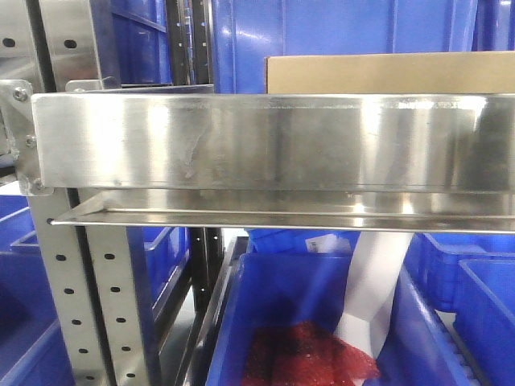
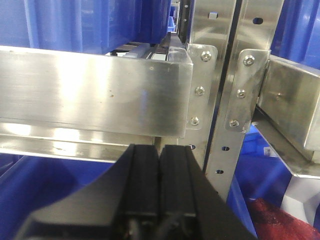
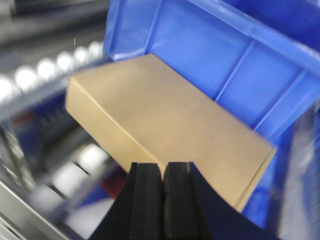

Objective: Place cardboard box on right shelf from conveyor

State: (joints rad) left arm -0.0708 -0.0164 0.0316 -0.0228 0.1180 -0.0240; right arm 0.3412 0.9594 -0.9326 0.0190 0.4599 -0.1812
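One plain tan cardboard box (image 1: 390, 73) rests on the shiny stainless-steel right shelf (image 1: 265, 141), behind its broad front lip, with a blue plastic bin (image 3: 235, 55) just behind it. In the right wrist view the box (image 3: 165, 125) lies just beyond the right gripper (image 3: 162, 172), whose black jaws are pressed together and hold nothing. The left gripper (image 2: 159, 152) likewise has its jaws closed and empty, before a neighbouring steel shelf lip (image 2: 95, 90) and perforated grey upright (image 2: 222, 145).

Cardboard box (image 1: 386, 74) on right shelf (image 1: 265, 145), bin (image 1: 338, 32) behind (apparently touching); another bin (image 1: 298, 314) below.
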